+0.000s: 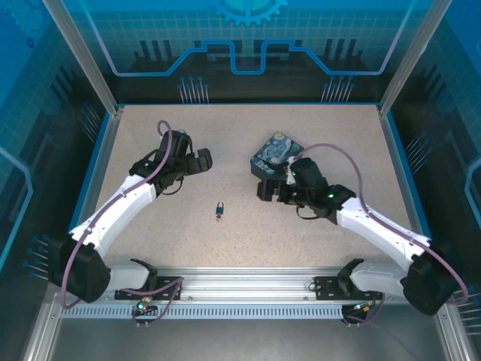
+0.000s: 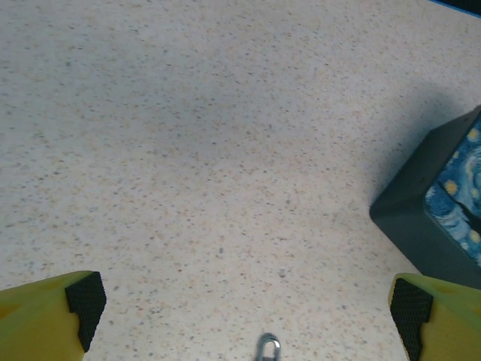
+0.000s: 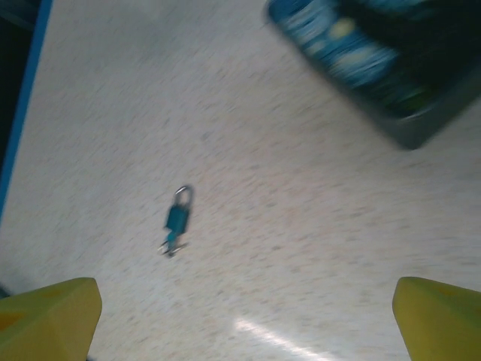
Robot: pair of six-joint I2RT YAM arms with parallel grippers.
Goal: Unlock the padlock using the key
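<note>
Lying flat on the speckled table (image 1: 263, 241), roughly midway between the two arms, is the padlock (image 1: 219, 207), a tiny blue thing with its shackle (image 3: 183, 193) at the end farther from the arm bases. The key (image 3: 170, 247) shows as a small grey sliver at the other end of the body, touching it. Whether it sits in the keyhole I cannot tell, as it is too small and the right wrist view is blurred.

To the right of the padlock and well apart from it stands the box (image 1: 276, 153), dark blue, turned cornerwise to the table's edges. Its swirly painted top faces up and covers whatever is inside, so I cannot tell its contents.

The right gripper (image 1: 264, 188) is just beside the box's near side; I cannot tell whether it touches. In its own wrist view its yellow fingers (image 3: 52, 316) stand spread wide with bare table between them, the padlock lying ahead and to the left.

The left gripper (image 1: 201, 159) is over the table to the left of the box, apart from it. Its black pads (image 2: 85, 301) are also spread wide, holding nothing. The metal loop of the shackle peeks in at the bottom edge of that view between them, and a corner of the box shows at the right.
</note>
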